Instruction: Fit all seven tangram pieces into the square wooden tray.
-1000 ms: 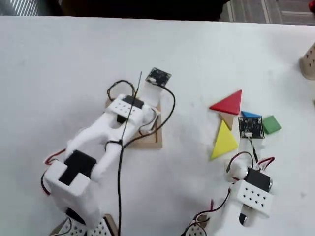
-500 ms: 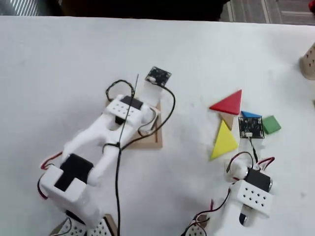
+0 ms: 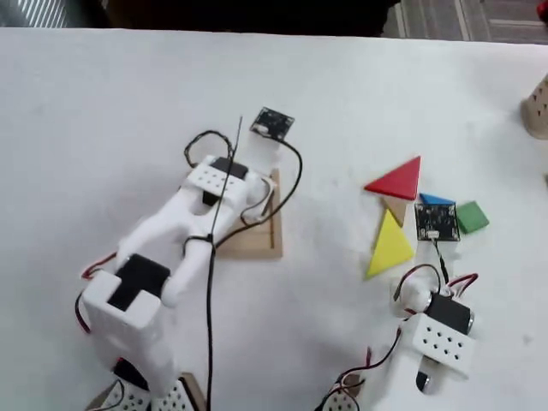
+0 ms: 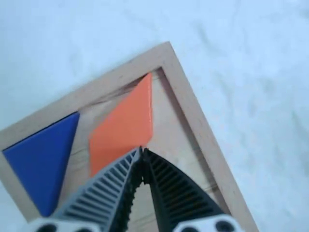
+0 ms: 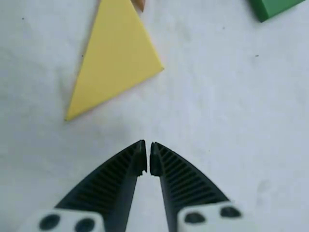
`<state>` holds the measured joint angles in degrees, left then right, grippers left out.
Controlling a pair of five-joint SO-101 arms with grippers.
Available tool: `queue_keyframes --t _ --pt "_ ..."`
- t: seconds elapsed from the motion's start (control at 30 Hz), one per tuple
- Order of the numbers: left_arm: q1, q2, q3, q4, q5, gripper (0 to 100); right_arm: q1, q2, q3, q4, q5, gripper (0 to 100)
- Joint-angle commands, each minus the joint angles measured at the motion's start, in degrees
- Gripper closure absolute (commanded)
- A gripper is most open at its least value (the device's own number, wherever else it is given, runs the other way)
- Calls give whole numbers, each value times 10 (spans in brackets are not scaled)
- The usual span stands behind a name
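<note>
1. The left fingers (image 4: 137,163), closed and empty, stand at the edge of the orange piece (image 4: 123,121) inside the wooden tray (image 4: 193,111), beside the blue triangle (image 4: 41,159); a push may wedge it against the rim.
2. The right fingers (image 5: 139,162), closed on nothing, hang near the yellow triangle (image 5: 113,58); unopened, they may only shove it away.

Bright, even light flooded the white worktop (image 3: 103,103), leaving it nearly washed out. Shadows were faint and soft: under the left arm (image 3: 171,231), along the tray (image 4: 193,116) rim.

Orange piece (image 4: 123,123) and blue triangle (image 4: 41,157) flat inside wooden tray (image 4: 188,113)
</note>
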<state>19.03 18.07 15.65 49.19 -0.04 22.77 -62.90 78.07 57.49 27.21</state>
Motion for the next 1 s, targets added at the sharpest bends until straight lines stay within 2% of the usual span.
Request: queue_keyframes --t 0.0,0.23,0.33,0.67,0.97 --pt "-16 0 -32 7 -1 976 -3 -9 -3 -9 8 981" --pt "-73 1 -50 7 -1 976 -3 -9 -3 -9 8 981" --pt "-77 0 -53 8 -1 976 -3 -9 -3 -9 8 981" --pt "-20 -26 -47 45 -1 976 -4 -9 -3 -9 8 981" --pt "0 -61 -18 47 -1 976 -5 -9 -3 -10 8 981"
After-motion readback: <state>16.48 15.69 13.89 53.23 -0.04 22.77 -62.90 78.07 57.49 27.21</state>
